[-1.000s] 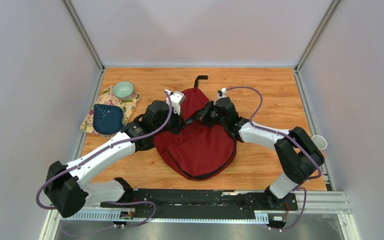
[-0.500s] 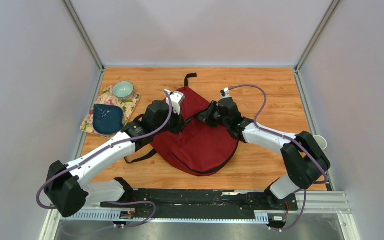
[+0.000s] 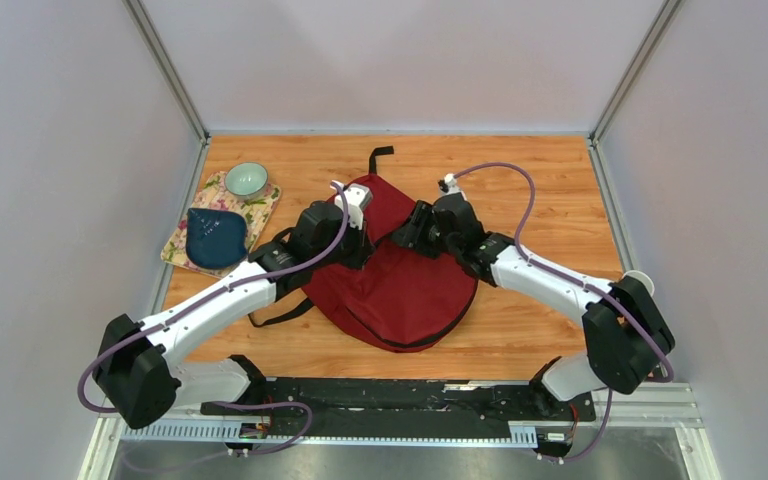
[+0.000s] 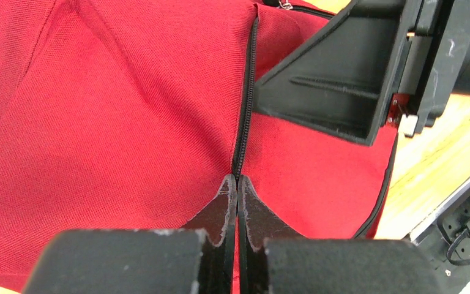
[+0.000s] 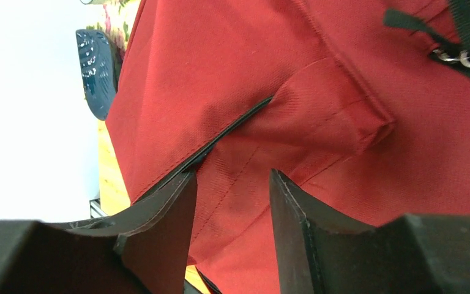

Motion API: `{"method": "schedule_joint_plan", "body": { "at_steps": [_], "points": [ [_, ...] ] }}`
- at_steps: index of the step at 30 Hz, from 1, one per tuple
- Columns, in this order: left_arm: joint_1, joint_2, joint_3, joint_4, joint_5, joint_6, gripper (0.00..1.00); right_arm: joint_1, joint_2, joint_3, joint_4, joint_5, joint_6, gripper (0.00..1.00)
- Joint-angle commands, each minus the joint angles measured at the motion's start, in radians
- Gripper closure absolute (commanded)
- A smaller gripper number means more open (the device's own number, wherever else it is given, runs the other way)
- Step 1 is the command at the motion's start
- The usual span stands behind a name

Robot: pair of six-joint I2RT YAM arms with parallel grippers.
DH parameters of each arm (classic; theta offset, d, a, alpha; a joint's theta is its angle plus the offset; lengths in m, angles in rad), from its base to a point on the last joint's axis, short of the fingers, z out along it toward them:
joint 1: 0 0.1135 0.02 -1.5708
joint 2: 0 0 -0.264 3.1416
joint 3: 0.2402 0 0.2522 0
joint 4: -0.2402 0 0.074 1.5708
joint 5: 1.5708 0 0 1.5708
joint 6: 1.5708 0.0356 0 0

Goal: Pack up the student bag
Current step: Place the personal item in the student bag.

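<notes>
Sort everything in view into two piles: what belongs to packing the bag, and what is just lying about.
Belongs to the job: student bag; left gripper, shut at its zipper; right gripper, open over the fabric.
Lying about: dark blue dish, green bowl, floral mat under both, white cup at far right.

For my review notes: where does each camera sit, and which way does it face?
Top external: above and behind the robot, looking down at the student bag on the table; left arm and right arm show.
Left wrist: faces the bag's zipper past the shut left gripper.
Right wrist: faces red fabric past the open right gripper; blue dish beyond.
Shared: all three show the bag.
</notes>
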Motion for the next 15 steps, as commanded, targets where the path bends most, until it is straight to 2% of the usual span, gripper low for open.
{"method": "schedule_joint_plan", "body": {
  "at_steps": [1,3,8,15],
  "points": [
    [0.000,0.001,0.012,0.001,-0.034,-0.030,1.00,0.054,0.037,0.095,-0.084,0.090,-0.027,0.50],
    [0.012,0.024,0.024,-0.031,-0.034,-0.034,1.00,0.074,0.047,0.102,-0.099,0.124,-0.025,0.49],
    [0.029,0.094,0.015,0.006,0.033,-0.047,1.00,0.087,0.020,0.082,-0.136,0.216,-0.025,0.47],
    [0.031,0.112,-0.010,0.050,0.033,-0.077,1.00,0.087,0.043,0.100,-0.098,0.158,-0.016,0.44]
  ]
}}
